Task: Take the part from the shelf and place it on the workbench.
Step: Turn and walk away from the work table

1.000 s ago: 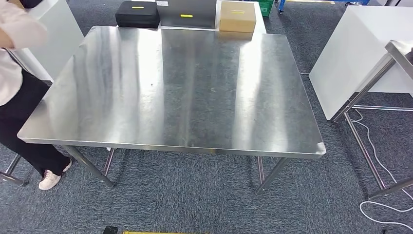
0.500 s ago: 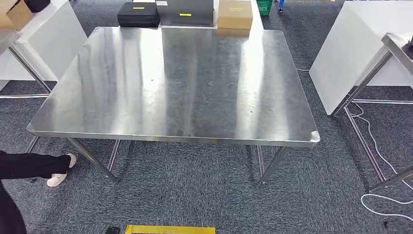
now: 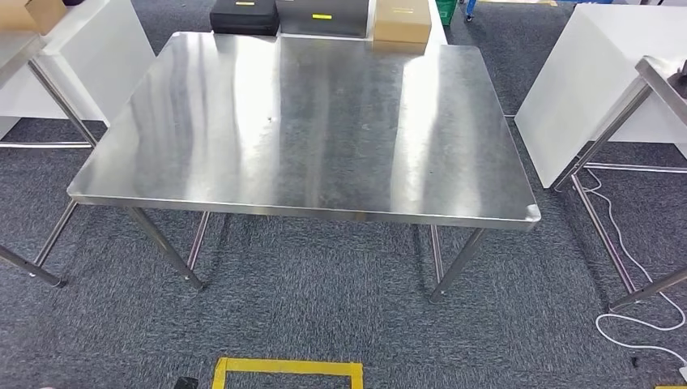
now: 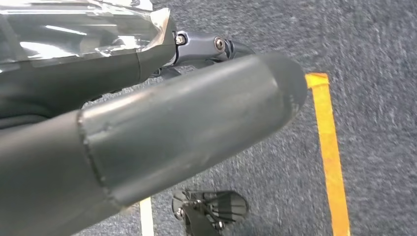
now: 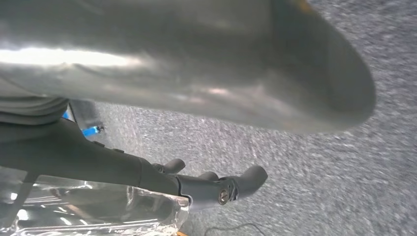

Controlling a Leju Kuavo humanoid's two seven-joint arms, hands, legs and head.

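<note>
My view has shifted since half a second ago, so the whole scene sits differently. The person's dark leg and pale shoe that were at the left edge are gone from the picture. More of the yellow tape (image 3: 288,369) on the carpet shows at the near edge.

Far left stands a white table (image 3: 105,61) with a carton (image 3: 36,12) on it. A second steel leg (image 3: 36,259) slants down in front of that table. The steel counter (image 3: 308,138) is ahead of me, its top bare and streaked with reflections. Along its far edge sit a black case (image 3: 245,16), a grey box (image 3: 322,14) and a cardboard box (image 3: 401,20), close together in a row. To the right is a white block (image 3: 591,73), then another steel frame (image 3: 616,138), with a white cable (image 3: 636,324) looping on the floor beneath it.

My left hand (image 4: 147,137) hangs over carpet and a yellow line (image 4: 329,147). The thick thumb hides most of the fingers, and I cannot tell how far they are closed. Crinkled clear film (image 4: 83,29) lies against the dark fingers. My right hand (image 5: 147,169) shows its fingers stretched out with tips curled, and clear wrap (image 5: 98,206) lies along them. Neither hand grips anything; the wrap covers the hands themselves.
</note>
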